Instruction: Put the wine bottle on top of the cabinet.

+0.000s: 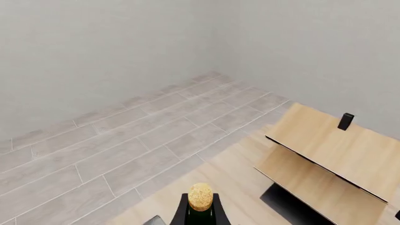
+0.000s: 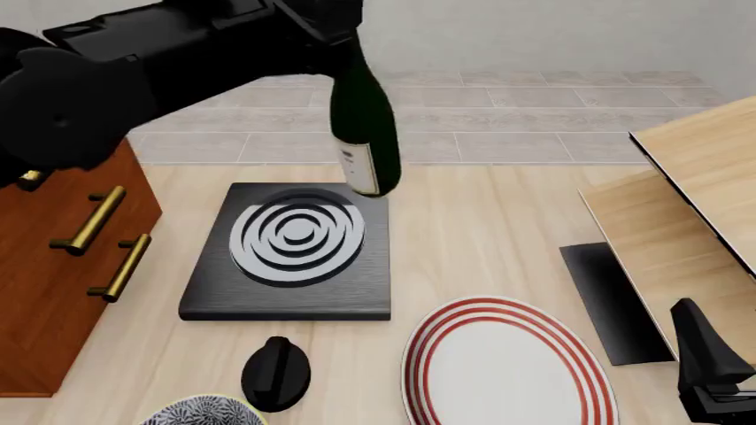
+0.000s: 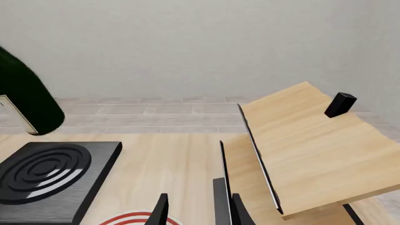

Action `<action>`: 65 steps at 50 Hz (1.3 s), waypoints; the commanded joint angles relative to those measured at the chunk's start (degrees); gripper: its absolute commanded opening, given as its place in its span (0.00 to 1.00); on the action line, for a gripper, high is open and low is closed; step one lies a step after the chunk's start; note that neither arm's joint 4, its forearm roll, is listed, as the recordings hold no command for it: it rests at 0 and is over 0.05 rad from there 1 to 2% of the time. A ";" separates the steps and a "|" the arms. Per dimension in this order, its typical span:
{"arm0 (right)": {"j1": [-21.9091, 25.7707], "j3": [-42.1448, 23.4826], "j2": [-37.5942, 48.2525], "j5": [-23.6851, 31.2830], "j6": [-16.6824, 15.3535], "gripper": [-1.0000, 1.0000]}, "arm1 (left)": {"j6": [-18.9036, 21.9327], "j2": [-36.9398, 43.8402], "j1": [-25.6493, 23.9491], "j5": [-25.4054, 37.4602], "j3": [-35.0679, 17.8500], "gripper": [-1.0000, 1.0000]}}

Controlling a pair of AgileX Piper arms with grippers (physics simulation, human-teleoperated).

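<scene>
The wine bottle (image 2: 361, 115) is dark green with a white label. It hangs slightly tilted in the air above the far edge of a black board, to the right of the cabinet (image 2: 48, 266). My left gripper (image 2: 338, 25) is shut on its neck. The left wrist view shows the tan cork (image 1: 200, 196) between the fingers (image 1: 181, 216). The bottle's body also shows in the right wrist view (image 3: 25, 98). The cabinet is reddish-brown with brass handles and stands at the table's left edge. My right gripper (image 3: 200, 213) is open and empty, low at the front right (image 2: 709, 381).
A black board with white concentric rings (image 2: 296, 239) lies below the bottle. A red-rimmed white plate (image 2: 508, 372), a black knob-shaped object (image 2: 275, 372) and a patterned bowl (image 2: 195, 412) sit near the front. Pale wood panels (image 2: 697, 177) with a black mat (image 2: 614, 301) stand at the right.
</scene>
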 commanded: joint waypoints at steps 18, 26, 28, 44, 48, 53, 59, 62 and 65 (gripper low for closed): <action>-0.25 -0.04 -0.26 0.10 -0.04 1.00 | 0.78 -5.90 7.11 5.34 -0.25 0.00; -0.24 -0.06 -0.32 0.11 -0.10 1.00 | 1.17 -7.63 8.99 5.65 1.30 0.00; -0.25 -0.06 -0.33 0.11 -0.11 1.00 | 1.29 -8.05 9.46 6.06 1.43 0.00; -0.28 -0.06 -0.31 0.12 -0.15 1.00 | 2.29 -10.39 12.36 9.55 0.41 0.00; -0.28 -0.07 -0.37 0.12 -0.14 1.00 | 3.02 -10.33 13.03 10.95 -0.62 0.00; -0.29 -0.07 -0.33 0.13 -0.17 1.00 | 3.37 -10.23 14.19 13.19 -2.67 0.00; -0.29 -0.07 -0.34 0.13 -0.18 1.00 | 3.70 -10.17 15.10 15.70 -4.77 0.00; -0.29 -0.07 -0.35 0.13 -0.19 1.00 | 3.92 -9.94 15.61 17.38 -6.35 0.00; -0.29 -0.07 -0.34 0.12 -0.17 1.00 | 3.97 -9.75 16.35 19.04 -7.87 0.00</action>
